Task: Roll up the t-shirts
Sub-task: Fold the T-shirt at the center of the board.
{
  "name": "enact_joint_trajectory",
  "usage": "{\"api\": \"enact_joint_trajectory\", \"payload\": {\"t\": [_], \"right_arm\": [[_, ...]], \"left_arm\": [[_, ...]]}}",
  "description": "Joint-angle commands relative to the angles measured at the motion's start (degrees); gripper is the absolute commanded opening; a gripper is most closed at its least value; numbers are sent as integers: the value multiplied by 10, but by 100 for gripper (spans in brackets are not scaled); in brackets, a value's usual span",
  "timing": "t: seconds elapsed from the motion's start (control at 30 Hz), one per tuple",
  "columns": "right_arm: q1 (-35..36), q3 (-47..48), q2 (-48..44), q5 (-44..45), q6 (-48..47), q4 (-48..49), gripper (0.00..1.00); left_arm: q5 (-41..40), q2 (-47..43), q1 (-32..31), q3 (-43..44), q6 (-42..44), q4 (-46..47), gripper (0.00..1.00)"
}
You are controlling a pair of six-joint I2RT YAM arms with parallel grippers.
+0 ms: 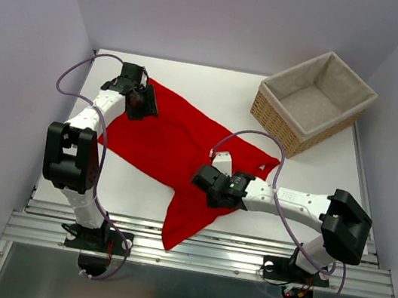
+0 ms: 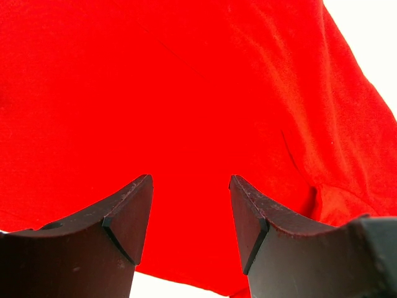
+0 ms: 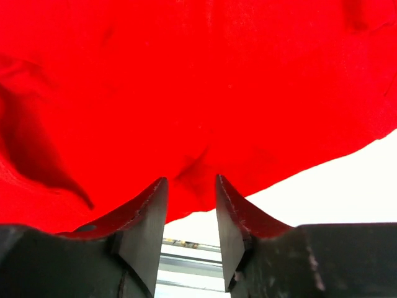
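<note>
Your left gripper (image 2: 190, 180), jaws well apart, and right gripper (image 3: 191, 180), jaws narrowly apart, sit empty at opposite ends of the red t-shirt (image 1: 162, 139) (probably to spread it flat).

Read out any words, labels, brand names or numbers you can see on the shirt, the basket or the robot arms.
No text can be read in any view.
Red t-shirt: plain, no print or tag showing.
Wicker basket: no label visible on its wall or cloth liner.
Left arm and right arm: no legible marking; anything on the housings is too small to tell.
</note>
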Motion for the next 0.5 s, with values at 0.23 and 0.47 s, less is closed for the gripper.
{"api": "enact_joint_trajectory", "payload": {"t": [0.23, 0.47], "right_arm": [[5, 135, 35, 23, -40, 38, 47], [5, 228, 164, 24, -52, 60, 32]], "left_arm": [[-1, -19, -4, 10, 5, -1, 64], [-5, -31, -4, -2, 5, 1, 64]]}}
